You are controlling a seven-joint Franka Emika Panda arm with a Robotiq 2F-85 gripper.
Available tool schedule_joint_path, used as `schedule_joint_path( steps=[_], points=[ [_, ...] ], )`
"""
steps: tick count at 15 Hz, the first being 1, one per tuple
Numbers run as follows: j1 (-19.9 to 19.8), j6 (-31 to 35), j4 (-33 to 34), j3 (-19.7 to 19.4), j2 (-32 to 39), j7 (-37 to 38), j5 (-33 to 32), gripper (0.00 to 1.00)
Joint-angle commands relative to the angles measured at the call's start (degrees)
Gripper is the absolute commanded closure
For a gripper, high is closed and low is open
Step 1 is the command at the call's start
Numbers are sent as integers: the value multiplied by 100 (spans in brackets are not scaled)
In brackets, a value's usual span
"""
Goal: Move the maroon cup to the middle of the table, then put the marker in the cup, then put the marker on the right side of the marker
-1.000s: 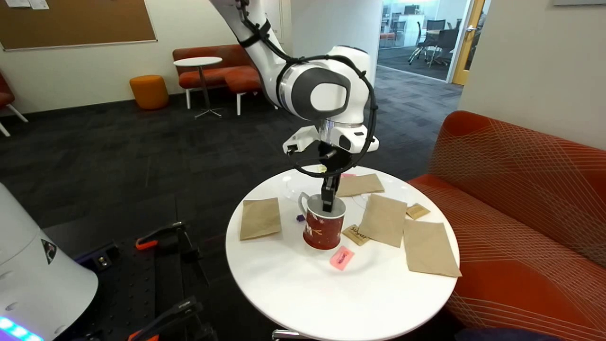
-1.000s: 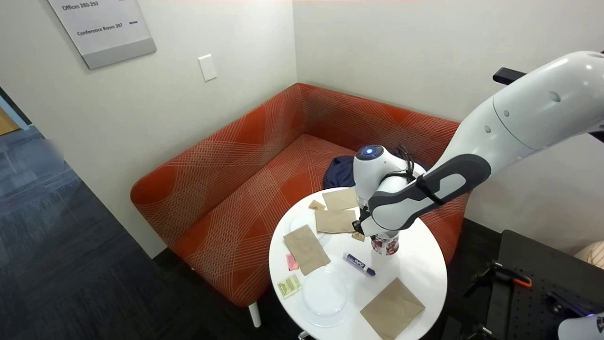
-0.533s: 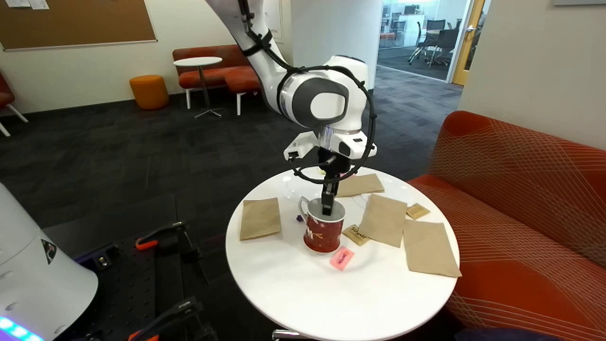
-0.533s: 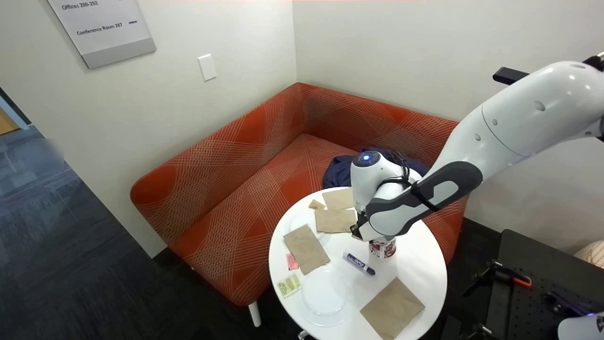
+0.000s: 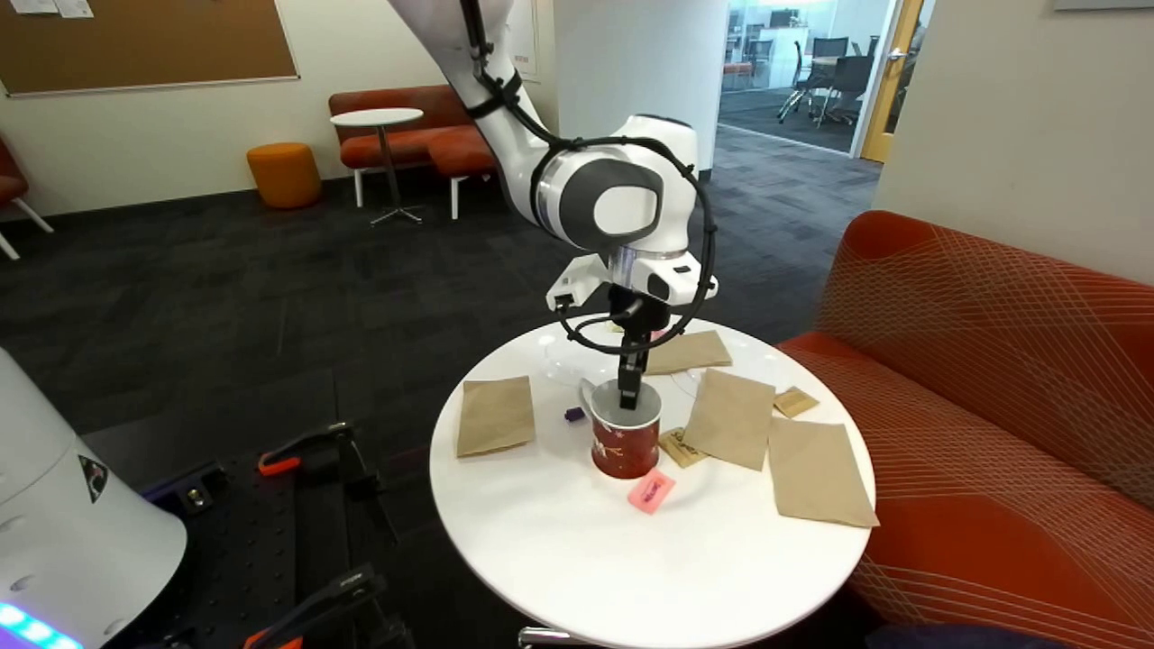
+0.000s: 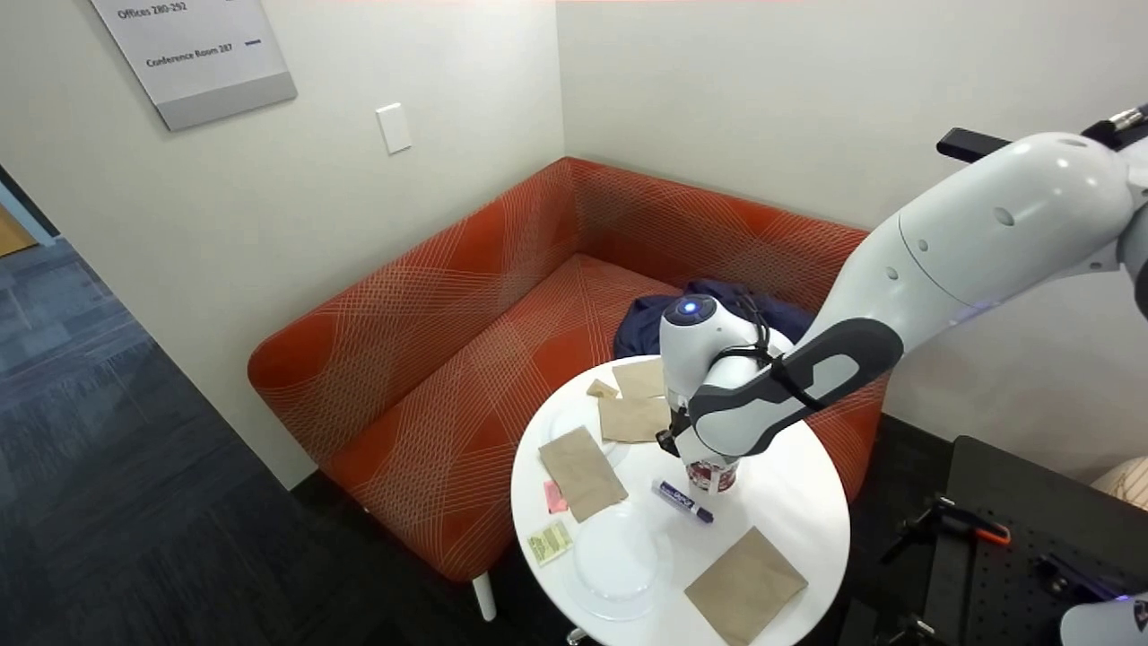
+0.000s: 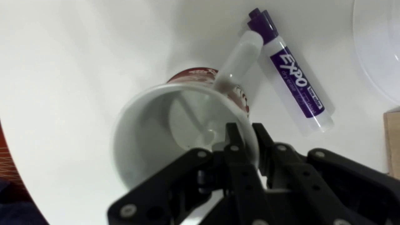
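My tool [image 7: 245, 127] is clamped on the wall of the maroon cup [image 5: 625, 442], one jaw inside, one out. The cup's approx. upright over or on the bench [image 5: 685, 568], near mid; can't tell if the base touches. So step 1's prob. almost done, bar setting down & letting go. The marker [image 7: 293, 76] lies flat just beside the cup, not in it, so step 2's TBD. Last step: unclear, only 1 marker in view.

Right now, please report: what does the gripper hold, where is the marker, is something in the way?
Gripper shut on cup by its rim. Marker on table near handle, not in cup. Marker, pink packet possibly in the way.
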Motion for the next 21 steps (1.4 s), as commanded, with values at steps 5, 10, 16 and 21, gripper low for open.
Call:
schedule_joint_path(
  steps=[5, 10, 16, 21],
  points=[
    [51, -27, -26, -44, -223, -159, -21, 21],
    [4, -301, -372, -17, -743, -346, -18, 0],
    [-2, -1047, -781, -36, -1629, -520, -246, 0],
    [-120, -1411, -668, 136, -2069, -1110, -346, 0]
  ],
)
